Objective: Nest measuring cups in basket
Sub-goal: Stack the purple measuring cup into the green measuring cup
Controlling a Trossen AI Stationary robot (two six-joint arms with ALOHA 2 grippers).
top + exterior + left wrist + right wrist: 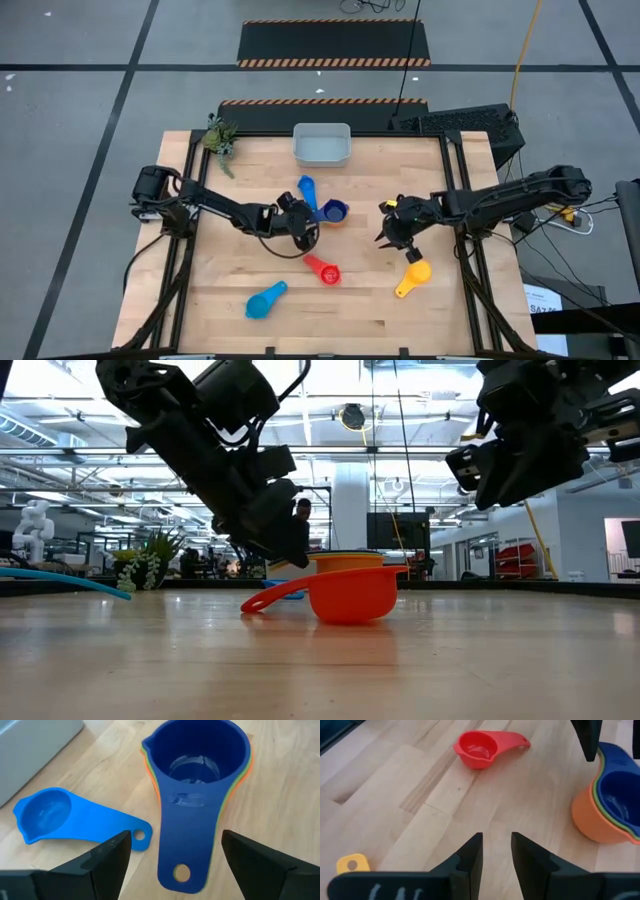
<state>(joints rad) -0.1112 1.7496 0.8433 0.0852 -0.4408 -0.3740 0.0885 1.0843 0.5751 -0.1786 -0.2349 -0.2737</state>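
A navy cup (200,755) sits nested in a green and an orange cup (333,212) at the table's middle. Its handle (187,835) lies on the wood between the fingers of my open left gripper (175,845), which stand on either side without touching it. A blue cup (55,817) lies beside the stack, toward the pale basket (321,145) at the far edge. The red cup (480,750), the light blue cup (266,300) and the yellow cup (411,277) lie apart nearer the front. My right gripper (496,850) hovers above bare wood right of the stack, its fingers a narrow gap apart with nothing between.
A small green plant (220,140) stands at the far left corner. Bare wood lies between the red cup and the stack (610,805). A dark keyboard-like unit (460,125) sits off the table's far right corner.
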